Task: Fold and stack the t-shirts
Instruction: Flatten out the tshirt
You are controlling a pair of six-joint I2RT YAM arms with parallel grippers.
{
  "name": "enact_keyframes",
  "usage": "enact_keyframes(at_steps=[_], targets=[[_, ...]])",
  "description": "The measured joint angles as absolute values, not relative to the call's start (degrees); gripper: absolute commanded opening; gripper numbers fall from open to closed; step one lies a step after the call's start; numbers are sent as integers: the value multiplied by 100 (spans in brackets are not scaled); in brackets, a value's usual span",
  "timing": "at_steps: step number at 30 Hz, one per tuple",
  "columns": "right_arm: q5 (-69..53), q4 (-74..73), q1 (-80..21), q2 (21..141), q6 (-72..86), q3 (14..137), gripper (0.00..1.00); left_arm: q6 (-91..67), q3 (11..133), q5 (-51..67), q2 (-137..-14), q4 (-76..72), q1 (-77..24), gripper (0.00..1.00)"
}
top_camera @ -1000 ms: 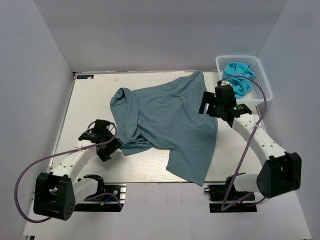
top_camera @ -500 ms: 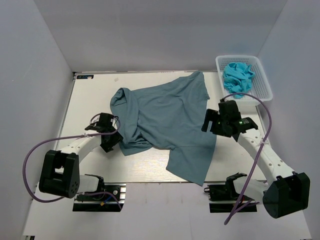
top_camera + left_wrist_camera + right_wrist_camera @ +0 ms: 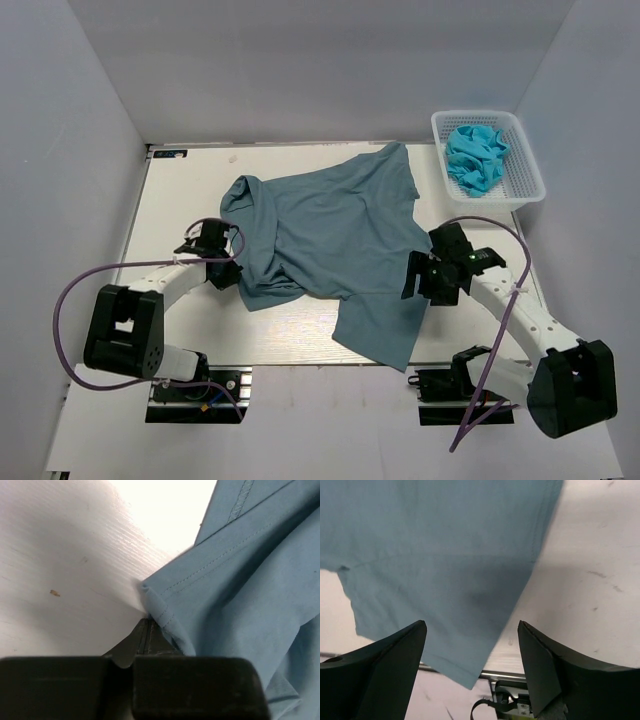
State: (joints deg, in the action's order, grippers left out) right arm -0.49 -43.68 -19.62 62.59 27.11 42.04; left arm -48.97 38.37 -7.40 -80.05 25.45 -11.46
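Note:
A slate-blue t-shirt (image 3: 330, 230) lies crumpled and partly spread across the white table (image 3: 180, 200), and its lower corner hangs over the near edge. My left gripper (image 3: 228, 272) is at the shirt's left edge. In the left wrist view its jaws (image 3: 148, 625) are shut, with a stitched fold of the t-shirt (image 3: 240, 580) pinched at their tip. My right gripper (image 3: 420, 278) hovers over the shirt's right side. In the right wrist view it stands open (image 3: 471, 627) above the t-shirt (image 3: 445, 555), with nothing between its fingers.
A white basket (image 3: 522, 180) at the back right holds a bundle of bright turquoise cloth (image 3: 475, 155). Grey walls close in the table on three sides. The table's metal front rail (image 3: 507, 674) shows just beyond the shirt's hanging corner.
My left gripper moved toward the back along the shirt's left edge and shut on it. My right gripper moved from near the basket toward the near edge, along the shirt's right side.

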Motion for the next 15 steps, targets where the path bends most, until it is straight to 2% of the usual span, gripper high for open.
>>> enact_keyframes(at_steps=[2,15], targets=[[-180,-4392,-1990,6287,2742,4152,75,-4875,3837,-725,-7940,2622,-1146,0],[-1057,-5240,-2681,6405,3162,3570,72,-4584,4156,-701,-5645,3734,-1146,0]])
